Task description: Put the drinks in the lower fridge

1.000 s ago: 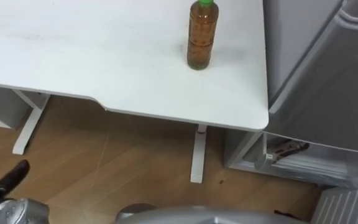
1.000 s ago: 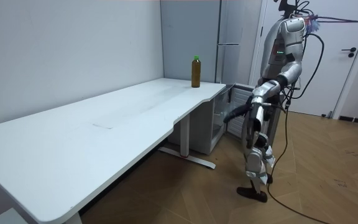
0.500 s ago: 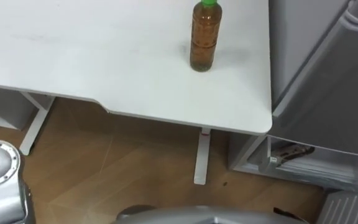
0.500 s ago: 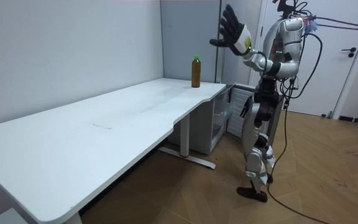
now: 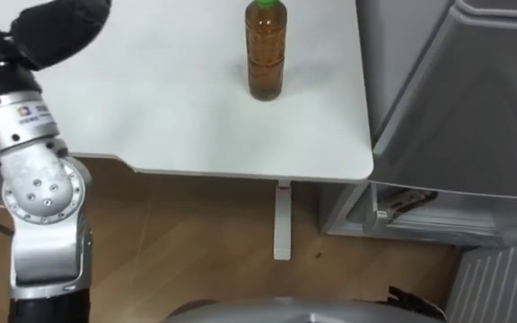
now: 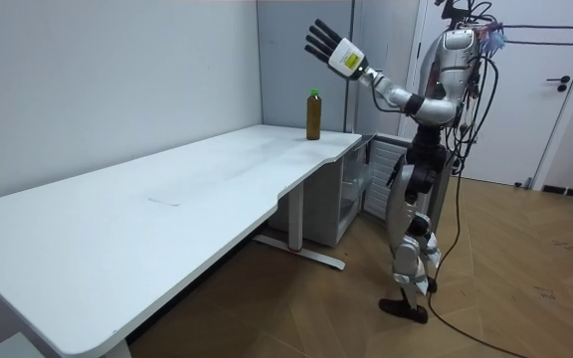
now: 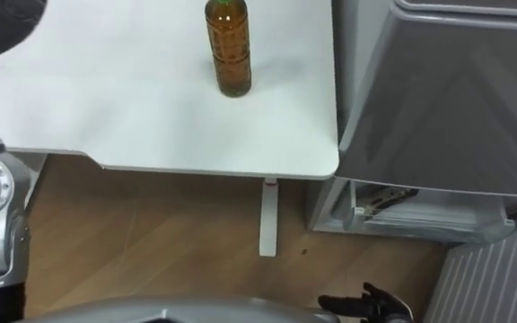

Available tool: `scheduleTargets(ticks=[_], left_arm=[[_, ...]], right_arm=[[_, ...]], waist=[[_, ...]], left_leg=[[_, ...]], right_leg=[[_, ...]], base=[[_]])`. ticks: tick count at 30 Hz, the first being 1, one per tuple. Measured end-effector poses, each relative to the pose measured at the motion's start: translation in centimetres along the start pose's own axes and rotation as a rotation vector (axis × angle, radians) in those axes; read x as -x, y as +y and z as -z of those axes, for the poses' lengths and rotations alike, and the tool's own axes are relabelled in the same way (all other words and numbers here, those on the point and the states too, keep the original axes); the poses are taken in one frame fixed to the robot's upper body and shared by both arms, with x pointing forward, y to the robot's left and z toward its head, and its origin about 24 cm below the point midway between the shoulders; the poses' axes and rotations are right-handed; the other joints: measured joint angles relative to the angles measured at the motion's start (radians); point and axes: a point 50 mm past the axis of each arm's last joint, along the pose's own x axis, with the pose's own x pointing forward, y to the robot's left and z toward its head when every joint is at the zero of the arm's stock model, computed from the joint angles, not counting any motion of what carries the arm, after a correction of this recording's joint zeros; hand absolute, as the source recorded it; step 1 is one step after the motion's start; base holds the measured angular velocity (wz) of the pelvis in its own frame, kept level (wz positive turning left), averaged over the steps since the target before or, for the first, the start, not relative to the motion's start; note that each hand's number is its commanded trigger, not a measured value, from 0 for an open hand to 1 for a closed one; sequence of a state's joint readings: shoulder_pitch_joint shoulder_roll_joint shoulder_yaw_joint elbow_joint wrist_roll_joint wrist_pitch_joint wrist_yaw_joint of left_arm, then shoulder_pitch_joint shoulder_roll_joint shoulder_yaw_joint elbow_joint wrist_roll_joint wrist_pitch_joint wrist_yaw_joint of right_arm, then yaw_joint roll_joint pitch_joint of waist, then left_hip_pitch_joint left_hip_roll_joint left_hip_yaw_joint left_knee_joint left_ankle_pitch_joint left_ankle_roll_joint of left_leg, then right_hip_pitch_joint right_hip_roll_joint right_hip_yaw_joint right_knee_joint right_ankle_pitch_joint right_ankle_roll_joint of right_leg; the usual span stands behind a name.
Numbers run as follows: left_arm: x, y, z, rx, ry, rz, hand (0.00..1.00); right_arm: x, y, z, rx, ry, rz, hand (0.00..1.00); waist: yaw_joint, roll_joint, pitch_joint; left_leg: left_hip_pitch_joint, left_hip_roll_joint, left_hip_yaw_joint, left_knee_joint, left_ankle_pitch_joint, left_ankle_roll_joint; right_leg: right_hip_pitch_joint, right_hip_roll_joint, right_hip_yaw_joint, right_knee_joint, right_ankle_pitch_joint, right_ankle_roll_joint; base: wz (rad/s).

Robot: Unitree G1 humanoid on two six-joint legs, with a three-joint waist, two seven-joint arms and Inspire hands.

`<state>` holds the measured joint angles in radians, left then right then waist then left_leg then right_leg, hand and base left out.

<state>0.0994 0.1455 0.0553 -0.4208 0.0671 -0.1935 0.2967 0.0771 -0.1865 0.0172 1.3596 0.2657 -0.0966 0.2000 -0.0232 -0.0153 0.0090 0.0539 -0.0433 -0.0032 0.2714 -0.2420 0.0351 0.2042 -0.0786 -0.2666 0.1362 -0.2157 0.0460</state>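
Left hand (image 6: 328, 45) raised higher, fingers spread, bottle (image 5: 266, 54) top cut off, right hand (image 7: 366, 303) unclear

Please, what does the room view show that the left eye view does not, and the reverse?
Room view: the robot standing at the end of the table, its left hand raised high with straight fingers, and a white door behind it. Left eye view: a ribbed white panel low beside the fridge. Both: the bottle upright on the table, next to the fridge.
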Motion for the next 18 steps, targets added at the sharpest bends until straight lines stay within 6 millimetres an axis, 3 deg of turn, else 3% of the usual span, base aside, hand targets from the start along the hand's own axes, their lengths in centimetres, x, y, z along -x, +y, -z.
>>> scheduleTargets(ticks=[4,13,18], left_arm=[[0.1,-0.9,0.1,0.051,0.020,0.101,0.00],[0.4,-1.7,0.9,0.199,0.107,0.211,0.00],[0.3,-2.0,3.1,0.178,0.202,0.234,0.00]], right_arm=[[-0.1,0.3,-0.3,-0.002,-0.008,-0.008,0.00],[-0.2,0.4,-0.5,-0.003,-0.008,-0.018,0.00],[-0.2,0.5,-0.5,-0.007,-0.002,-0.018,0.00]], waist=[[-0.015,-0.001,0.0017],[-0.040,0.000,0.0031],[-0.036,-0.003,0.0055]], left_leg=[[-0.007,0.006,0.025,-0.004,0.000,0.000],[0.025,0.016,0.058,-0.025,0.000,0.000],[0.042,0.022,0.084,-0.036,0.000,0.000]], right_leg=[[-0.015,0.004,0.044,0.002,0.003,-0.001],[-0.014,0.010,0.086,0.001,0.006,-0.003],[-0.015,0.011,0.110,0.008,0.006,-0.003]], base=[[-0.17],[-0.12],[-0.15]])
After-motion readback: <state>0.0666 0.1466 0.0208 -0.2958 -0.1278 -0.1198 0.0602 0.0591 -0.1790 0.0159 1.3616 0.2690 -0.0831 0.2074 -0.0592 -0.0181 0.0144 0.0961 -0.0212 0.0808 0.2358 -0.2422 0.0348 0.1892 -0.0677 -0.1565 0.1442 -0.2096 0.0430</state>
